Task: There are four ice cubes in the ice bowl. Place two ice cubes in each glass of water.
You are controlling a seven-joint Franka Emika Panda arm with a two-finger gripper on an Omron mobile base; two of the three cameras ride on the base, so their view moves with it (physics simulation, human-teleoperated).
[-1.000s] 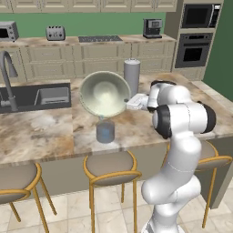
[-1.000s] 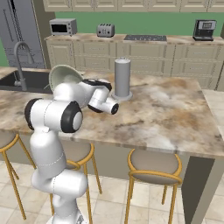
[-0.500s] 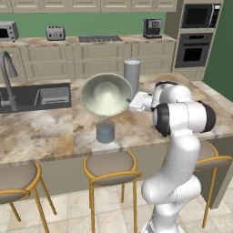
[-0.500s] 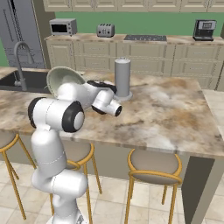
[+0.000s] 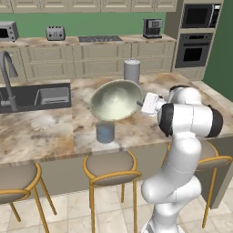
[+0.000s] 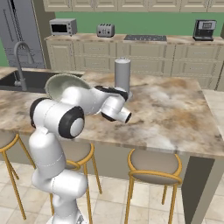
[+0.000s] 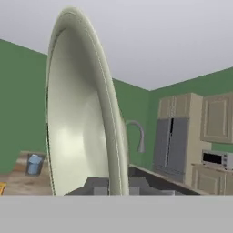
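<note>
I hold the ice bowl (image 5: 116,100) by its rim, my gripper (image 5: 142,103) clamped shut on the edge at the bowl's right side. The bowl hangs above the marble counter (image 5: 41,132), tipped steeply so its pale cream-green inside faces toward the front. Its thin rim (image 7: 107,91) runs edge-on past my hand camera, the smooth hollow turned left. I cannot make out ice cubes inside it. One grey-blue glass of water (image 5: 105,132) stands upright on the counter just below the bowl's lower edge. A tall grey cylinder (image 5: 131,71) stands behind the bowl.
</note>
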